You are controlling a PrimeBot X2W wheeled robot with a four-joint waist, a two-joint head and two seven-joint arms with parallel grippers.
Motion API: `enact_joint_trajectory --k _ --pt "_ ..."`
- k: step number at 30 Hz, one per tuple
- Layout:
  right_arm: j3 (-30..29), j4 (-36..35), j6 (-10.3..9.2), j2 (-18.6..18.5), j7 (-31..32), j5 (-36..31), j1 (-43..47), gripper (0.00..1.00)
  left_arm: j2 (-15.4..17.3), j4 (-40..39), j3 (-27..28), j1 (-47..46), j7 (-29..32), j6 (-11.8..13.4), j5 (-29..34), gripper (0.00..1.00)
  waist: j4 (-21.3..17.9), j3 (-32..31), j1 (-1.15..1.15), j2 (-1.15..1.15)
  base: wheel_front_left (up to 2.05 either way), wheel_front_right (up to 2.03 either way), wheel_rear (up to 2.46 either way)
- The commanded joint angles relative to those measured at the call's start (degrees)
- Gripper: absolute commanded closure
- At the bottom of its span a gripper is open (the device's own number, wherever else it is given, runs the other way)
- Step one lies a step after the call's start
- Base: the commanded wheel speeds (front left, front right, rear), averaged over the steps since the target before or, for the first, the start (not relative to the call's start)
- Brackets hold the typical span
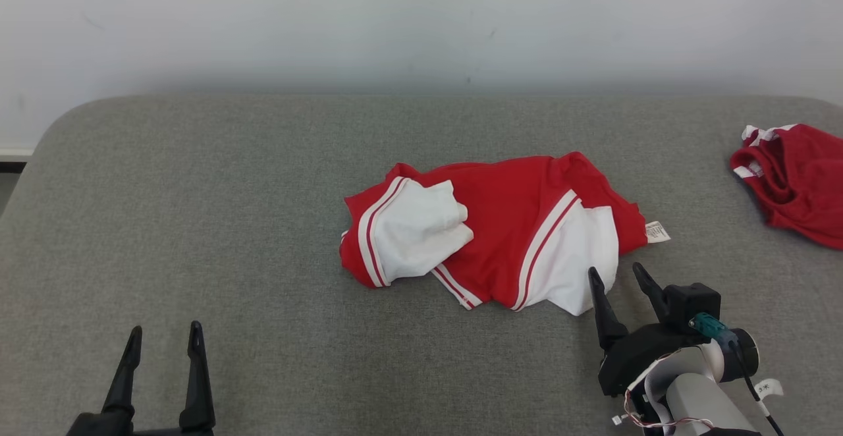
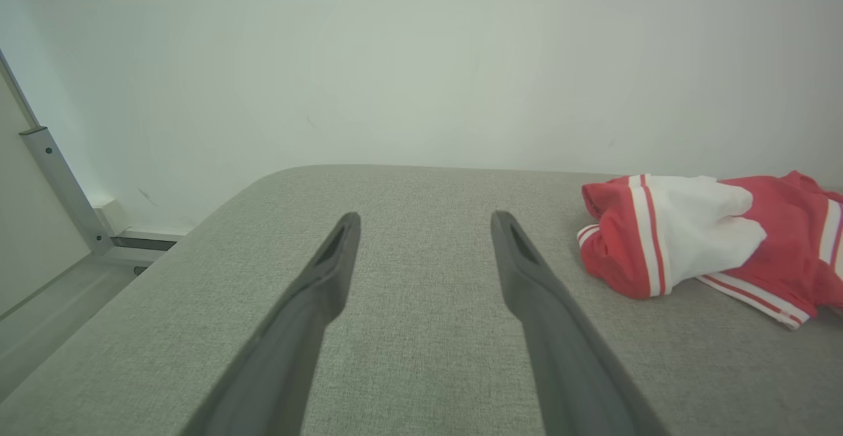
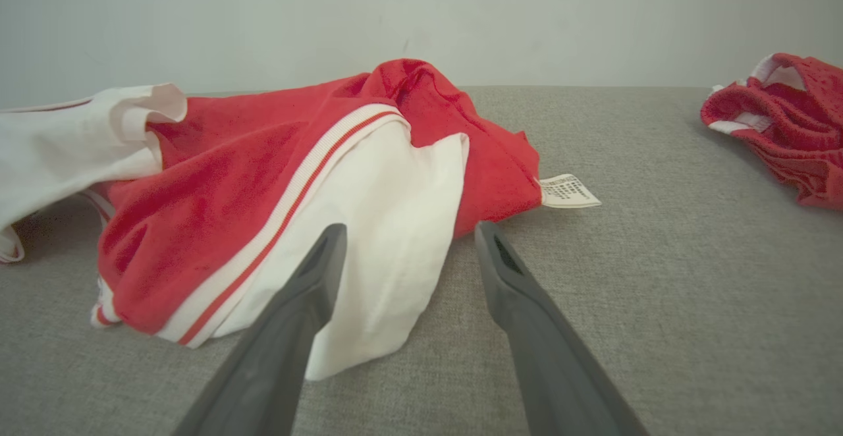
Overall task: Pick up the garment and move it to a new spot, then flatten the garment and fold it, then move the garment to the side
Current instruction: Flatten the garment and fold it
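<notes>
Grey padded table (image 1: 197,225) bears the crumpled garment (image 1: 500,218) at its middle. Right gripper (image 1: 615,269) points at its near white corner, fingers spread, empty. Left gripper (image 1: 165,327) waits well apart, likewise spread.

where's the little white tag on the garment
In the head view the tag sticks out from the right edge of the garment, lying on the grey surface just beyond the open right gripper.

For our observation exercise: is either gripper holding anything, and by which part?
Nothing is held. The right gripper is open beside the white corner of the garment; the left gripper is open, away from it.
</notes>
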Motion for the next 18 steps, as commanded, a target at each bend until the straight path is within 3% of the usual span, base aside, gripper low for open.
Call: enact_joint_trajectory --k 1,7,8,9,10,11,18 --pt "-0.13 0.78 -0.15 -0.03 -0.03 0.51 -0.69 0.00 -0.13 0.16 -0.14 -0.73 -0.16 -0.11 0.08 0.00 1.24 1.25 -0.01 -0.01 0.00 0.00 0.00" --pt "0.45 6.73 -0.15 1.35 -0.02 1.45 -3.01 0.00 -0.22 0.58 -0.96 -2.31 -0.16 -0.27 0.11 0.00 2.71 2.54 -0.01 -0.01 0.00 0.00 0.00" --pt "0.63 7.69 -0.15 1.56 -0.02 1.88 -3.32 0.10 -0.22 0.67 -1.01 -2.41 -0.16 -0.29 0.12 0.00 2.82 2.64 -0.01 -0.01 0.00 0.00 0.00" --pt "0.93 8.65 -0.15 1.68 -0.03 2.25 -3.67 0.63 -0.16 0.87 -0.98 -2.44 -0.16 -0.30 0.14 0.00 2.89 2.71 -0.01 -0.01 0.00 0.00 0.00" --pt "1.18 9.33 -0.15 1.76 -0.03 2.70 -4.16 0.93 -0.05 1.00 -0.96 -2.56 -0.16 -0.33 0.12 0.00 2.95 2.78 -0.01 -0.01 0.00 0.00 0.00" --pt "1.39 9.88 -0.15 1.85 -0.02 3.26 -4.59 1.00 0.00 1.10 -0.96 -2.72 -0.16 -0.35 0.06 0.00 2.98 2.82 -0.01 -0.01 0.00 0.00 0.00" --pt "3.54 6.24 -0.15 2.30 -0.02 5.91 -3.47 1.00 -0.17 1.56 -0.66 -2.54 -0.16 -0.43 -0.14 0.00 2.76 1.93 -0.01 -0.01 0.00 0.00 0.00"
